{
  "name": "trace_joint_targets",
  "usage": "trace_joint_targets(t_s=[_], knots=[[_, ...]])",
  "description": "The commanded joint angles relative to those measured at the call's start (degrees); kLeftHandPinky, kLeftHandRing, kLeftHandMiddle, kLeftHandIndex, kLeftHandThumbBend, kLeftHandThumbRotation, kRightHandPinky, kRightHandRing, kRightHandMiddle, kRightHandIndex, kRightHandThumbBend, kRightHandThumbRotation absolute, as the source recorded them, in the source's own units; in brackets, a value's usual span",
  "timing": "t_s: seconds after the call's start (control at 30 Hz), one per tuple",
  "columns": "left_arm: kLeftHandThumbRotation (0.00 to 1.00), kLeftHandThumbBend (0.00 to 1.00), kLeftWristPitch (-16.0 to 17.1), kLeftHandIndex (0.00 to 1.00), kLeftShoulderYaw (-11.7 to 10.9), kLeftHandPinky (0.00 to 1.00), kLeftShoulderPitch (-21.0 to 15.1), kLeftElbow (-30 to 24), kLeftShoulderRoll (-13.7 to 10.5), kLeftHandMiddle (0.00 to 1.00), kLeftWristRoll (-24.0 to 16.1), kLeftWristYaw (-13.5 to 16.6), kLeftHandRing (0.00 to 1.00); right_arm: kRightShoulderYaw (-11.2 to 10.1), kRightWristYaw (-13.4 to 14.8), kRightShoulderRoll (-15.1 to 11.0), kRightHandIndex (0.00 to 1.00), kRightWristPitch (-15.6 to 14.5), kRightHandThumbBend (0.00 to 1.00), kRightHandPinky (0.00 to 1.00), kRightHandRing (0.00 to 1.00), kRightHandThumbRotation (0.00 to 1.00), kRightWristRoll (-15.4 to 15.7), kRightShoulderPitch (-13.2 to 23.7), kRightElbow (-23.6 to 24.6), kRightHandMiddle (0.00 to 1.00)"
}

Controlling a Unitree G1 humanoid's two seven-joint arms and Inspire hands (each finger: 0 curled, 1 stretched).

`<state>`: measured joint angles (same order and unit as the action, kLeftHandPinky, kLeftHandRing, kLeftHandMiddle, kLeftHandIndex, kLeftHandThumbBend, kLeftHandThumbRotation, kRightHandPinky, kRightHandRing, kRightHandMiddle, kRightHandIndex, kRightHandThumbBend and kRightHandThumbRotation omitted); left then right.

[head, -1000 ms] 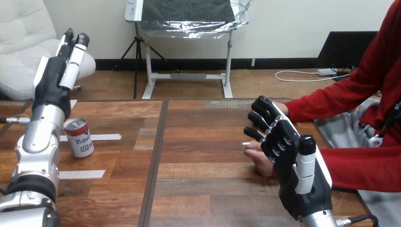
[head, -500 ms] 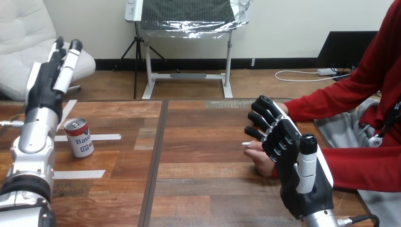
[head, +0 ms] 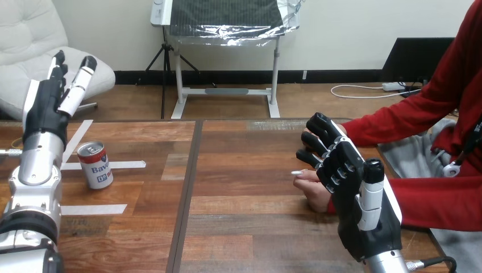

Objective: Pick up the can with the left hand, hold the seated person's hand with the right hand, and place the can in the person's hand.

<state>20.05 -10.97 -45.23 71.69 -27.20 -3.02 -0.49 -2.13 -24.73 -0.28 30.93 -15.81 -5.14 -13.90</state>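
Red can (head: 95, 165), white label with blue print, silver top, upright at the table's (head: 244, 227) left. Left hand (head: 50, 102) raised beyond it, fingers straight, not touching. Right hand (head: 347, 182) over person's hand (head: 311, 185); grip cannot be told.

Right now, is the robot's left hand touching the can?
Apart. In the head view the left hand is raised with straight fingers, up and to the left of the can, with bare table showing between them.
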Motion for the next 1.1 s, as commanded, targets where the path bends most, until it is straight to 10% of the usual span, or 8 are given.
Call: trace_joint_targets(t_s=[0.0,0.3,1.07], knots=[[0.28,0.75,-0.42,1.00,0.52,0.99,-3.43,-0.03,-0.91,1.00,-0.39,0.26,1.00,-0.10,-0.63,0.01,0.92,1.43,0.89,0.87,0.93,1.00,-0.65,3.89,0.10,0.94],[0.04,0.93,-1.66,1.00,1.48,0.91,-2.93,0.05,-1.00,0.98,-1.49,1.64,0.95,-0.20,-0.47,0.14,0.91,1.58,0.89,0.87,0.93,1.00,-0.42,3.86,0.26,0.93],[0.00,0.94,-2.55,1.00,2.78,0.94,-1.64,-0.04,-1.19,1.00,-4.19,3.68,0.99,-0.39,-0.31,0.49,0.89,1.99,0.89,0.85,0.91,1.00,-0.60,4.36,-0.40,0.91]])
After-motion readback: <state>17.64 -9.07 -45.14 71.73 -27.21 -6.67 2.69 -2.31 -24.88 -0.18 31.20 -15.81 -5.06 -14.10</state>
